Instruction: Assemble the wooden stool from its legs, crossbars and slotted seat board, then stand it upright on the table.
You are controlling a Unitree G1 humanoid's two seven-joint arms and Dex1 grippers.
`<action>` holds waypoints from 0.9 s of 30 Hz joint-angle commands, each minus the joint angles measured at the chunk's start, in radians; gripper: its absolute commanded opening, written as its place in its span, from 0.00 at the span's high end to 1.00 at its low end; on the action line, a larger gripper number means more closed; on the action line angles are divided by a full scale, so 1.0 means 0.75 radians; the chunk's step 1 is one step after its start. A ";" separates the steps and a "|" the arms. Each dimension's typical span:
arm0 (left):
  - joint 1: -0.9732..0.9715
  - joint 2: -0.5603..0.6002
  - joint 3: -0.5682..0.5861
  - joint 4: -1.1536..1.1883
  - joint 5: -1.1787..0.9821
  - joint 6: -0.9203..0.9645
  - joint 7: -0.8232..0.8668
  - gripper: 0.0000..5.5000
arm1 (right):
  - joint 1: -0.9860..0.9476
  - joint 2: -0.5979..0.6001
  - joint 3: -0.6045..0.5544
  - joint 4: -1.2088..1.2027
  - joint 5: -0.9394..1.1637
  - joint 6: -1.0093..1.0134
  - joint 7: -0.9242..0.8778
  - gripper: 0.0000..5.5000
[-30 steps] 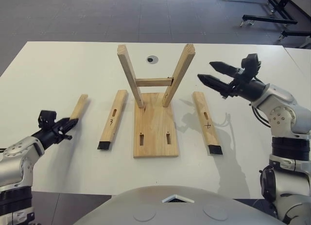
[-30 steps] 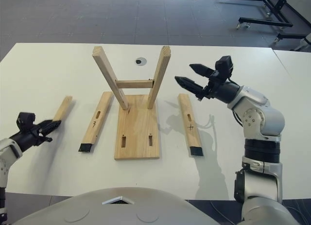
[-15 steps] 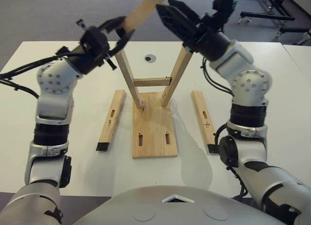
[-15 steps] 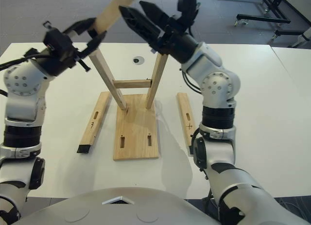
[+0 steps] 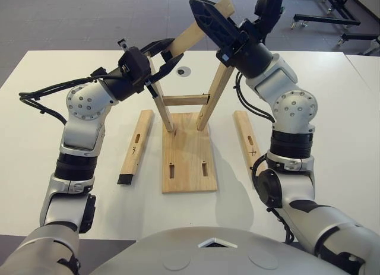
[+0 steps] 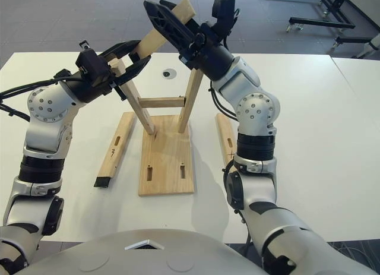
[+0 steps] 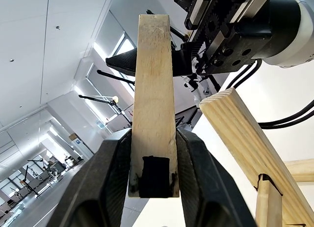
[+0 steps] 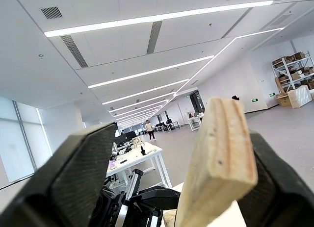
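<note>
With the left end effector (image 5: pixel 173 50) clamping a loose stool leg (image 5: pixel 191 37), I centre its free end inside the wide-open right end effector (image 5: pixel 208 18) before closing.

A large open-plan office that doubles as a robot lab: long strip lights (image 8: pixel 147 23) and an air vent (image 8: pixel 51 12) cross a white ceiling, with rows of desks (image 8: pixel 140 156) and storage shelving (image 8: pixel 292 75) in the hall. The white table (image 5: pixel 53 91) has a cable grommet (image 5: pixel 186 72) and stands on grey floor tiles (image 5: pixel 89 19); black wheeled frames (image 5: pixel 323 22) stand far right
</note>
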 commanded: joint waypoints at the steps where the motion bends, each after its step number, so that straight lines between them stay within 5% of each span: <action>1: -0.025 0.011 -0.008 0.006 0.003 0.028 -0.023 0.77 | 0.003 -0.002 -0.003 0.012 0.001 -0.006 0.005 0.46; 14: -0.066 0.011 0.001 0.011 -0.003 0.055 -0.050 0.77 | -0.001 -0.009 -0.005 0.012 0.008 -0.008 0.043 0.87; 21: -0.057 0.011 0.011 0.024 -0.003 0.057 -0.037 0.77 | -0.018 0.003 -0.026 0.018 0.015 -0.054 0.038 0.91; 27: -0.021 0.012 0.035 0.036 0.033 0.087 0.036 0.56 | -0.041 -0.013 -0.100 0.006 0.066 -0.075 0.002 0.93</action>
